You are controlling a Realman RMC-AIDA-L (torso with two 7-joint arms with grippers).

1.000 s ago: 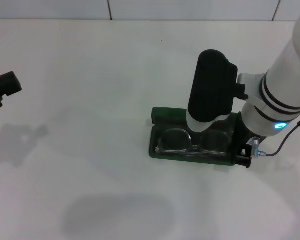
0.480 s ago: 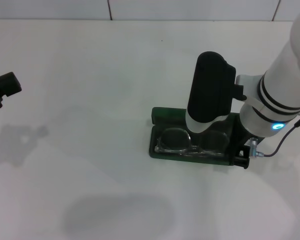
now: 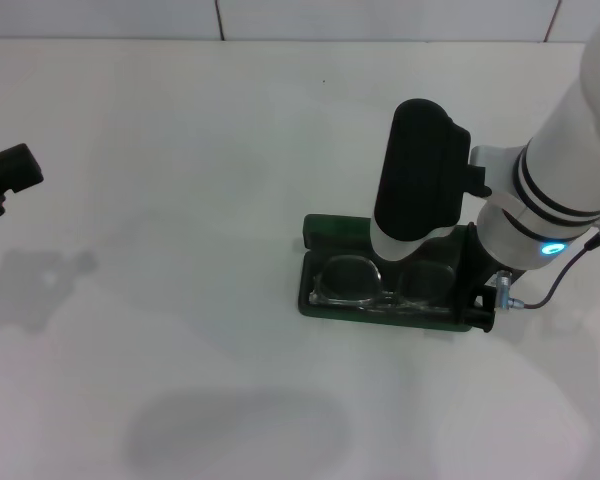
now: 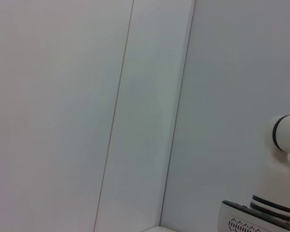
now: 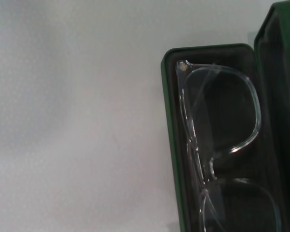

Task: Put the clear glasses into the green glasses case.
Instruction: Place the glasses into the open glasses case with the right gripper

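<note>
The green glasses case [image 3: 320,232] lies open on the white table, right of centre in the head view. The clear glasses [image 3: 352,277] lie folded inside its dark lining, lenses up. In the right wrist view the clear glasses [image 5: 221,113] rest within the case's rim [image 5: 170,145], and the raised lid [image 5: 286,72] stands along one side. My right arm hangs over the case, its black wrist housing [image 3: 420,170] covering the far middle part. My right gripper [image 3: 477,300] is down at the case's right end. My left gripper [image 3: 8,172] stays at the table's far left edge.
The white table [image 3: 180,250] stretches around the case, with a tiled wall [image 3: 380,18] along its far edge. The left wrist view holds only pale wall panels and a white part of the robot's body [image 4: 284,145].
My right arm has shifted slightly left, bringing the gripper closer against the case's right end. The glasses, case and left arm have not moved.
</note>
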